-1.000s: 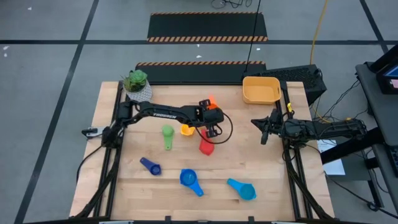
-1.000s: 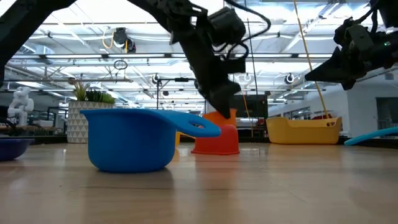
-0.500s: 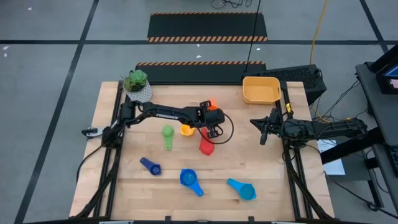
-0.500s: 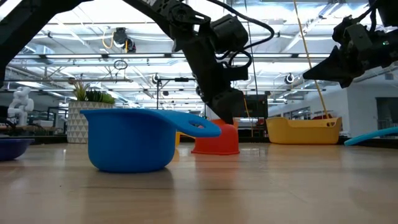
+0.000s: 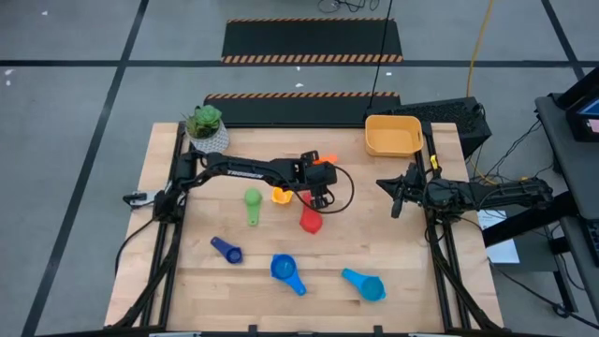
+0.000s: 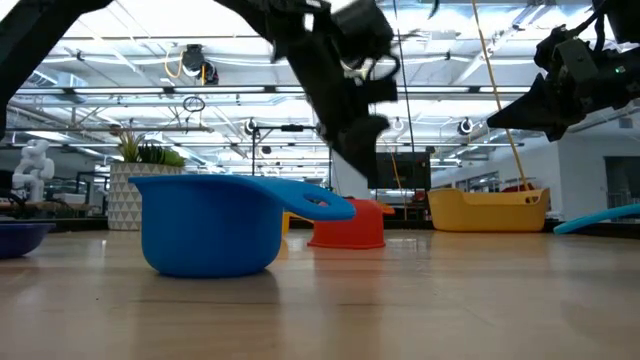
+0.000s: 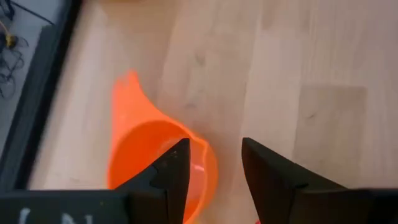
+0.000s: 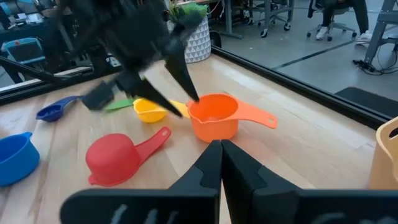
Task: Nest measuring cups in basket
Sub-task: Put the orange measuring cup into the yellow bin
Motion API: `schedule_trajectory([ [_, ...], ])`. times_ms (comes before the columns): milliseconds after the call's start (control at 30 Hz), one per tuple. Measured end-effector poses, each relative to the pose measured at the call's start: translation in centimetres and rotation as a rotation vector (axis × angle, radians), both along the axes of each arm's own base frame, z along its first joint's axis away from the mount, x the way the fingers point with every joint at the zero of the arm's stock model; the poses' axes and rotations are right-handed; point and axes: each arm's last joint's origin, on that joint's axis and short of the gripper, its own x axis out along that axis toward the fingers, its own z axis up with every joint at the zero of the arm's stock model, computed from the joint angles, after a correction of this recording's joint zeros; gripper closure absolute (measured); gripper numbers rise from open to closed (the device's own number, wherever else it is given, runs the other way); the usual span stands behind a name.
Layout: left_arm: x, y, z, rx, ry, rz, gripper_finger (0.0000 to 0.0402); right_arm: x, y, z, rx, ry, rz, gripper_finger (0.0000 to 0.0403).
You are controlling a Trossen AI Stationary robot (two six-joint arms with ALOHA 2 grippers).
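Note:
My left gripper is open above the orange cup. One finger is over the bowl and the other finger is outside the wall. The orange cup stands upright on the table, mid-far. The yellow cup, green cup, red cup, dark blue cup, blue cup and light blue cup lie apart on the wood. The red cup rests mouth down. The yellow-orange basket sits at the far right corner. My right gripper is shut and hovers at the table's right. My left gripper draws up from the orange cup, slanting, with the cup's rim between its open fingers. I cannot tell whether either finger touches the rim or wall. The cup sits on the table.
A white pot with a green plant stands at the far left corner. The blue cup fills the low view's foreground. Bare wood lies between the orange cup and the basket, and along the near edge.
My left gripper has let go of the orange cup on the table and then risen a little, open and blurred by motion now. My right gripper has stayed put.

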Motion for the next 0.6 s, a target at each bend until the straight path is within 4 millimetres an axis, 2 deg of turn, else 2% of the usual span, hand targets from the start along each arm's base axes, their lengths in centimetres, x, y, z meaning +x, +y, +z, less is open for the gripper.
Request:
schedule_trajectory([
  [100,-0.6,-0.1,1.2,0.001,-0.001,-0.003,0.0252,0.0,0.0,0.0,-0.004,0.004,0.002,0.0403],
  [233,-0.6,0.0,1.8,-0.008,-0.03,0.018,0.0252,0.0,0.0,-0.1,-0.006,0.01,0.003,0.0403],
  [367,-0.5,0.4,1.0,-0.01,-0.014,0.026,0.0252,0.0,0.0,-0.1,0.006,0.008,0.001,0.0403],
  [600,-1.3,0.1,0.2,0.003,0.138,-0.061,0.0251,0.0,0.0,-0.1,0.019,0.002,-0.001,0.0403],
])
